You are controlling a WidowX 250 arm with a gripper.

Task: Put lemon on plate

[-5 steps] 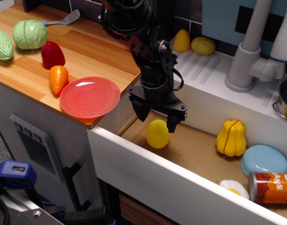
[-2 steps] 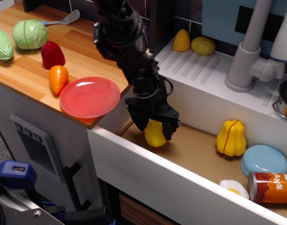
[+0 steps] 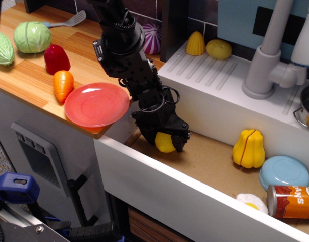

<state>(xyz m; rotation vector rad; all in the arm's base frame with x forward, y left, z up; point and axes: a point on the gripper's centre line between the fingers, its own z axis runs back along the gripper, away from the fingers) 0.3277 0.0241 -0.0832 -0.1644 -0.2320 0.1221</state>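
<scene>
The lemon (image 3: pixel 165 144) is a smooth bright yellow egg shape on the brown floor of the sink basin, at its left end. My black gripper (image 3: pixel 164 143) reaches down over it, with a finger pressed on each side, so only the lower part of the lemon shows. It still rests low in the basin. The glossy red plate (image 3: pixel 96 104) lies on the wooden counter's front corner, up and to the left of the gripper, with nothing on it.
In the basin to the right are a ridged yellow squash (image 3: pixel 249 148), a light blue plate (image 3: pixel 284 172), a can (image 3: pixel 292 201) and a fried egg (image 3: pixel 252 201). A carrot (image 3: pixel 62 84) and a red pepper (image 3: pixel 56 58) lie beside the red plate. The basin's white front wall (image 3: pixel 195 196) rises in front.
My gripper has come down over the lemon, and its fingers have closed in onto its sides. The lemon has shifted slightly left.
</scene>
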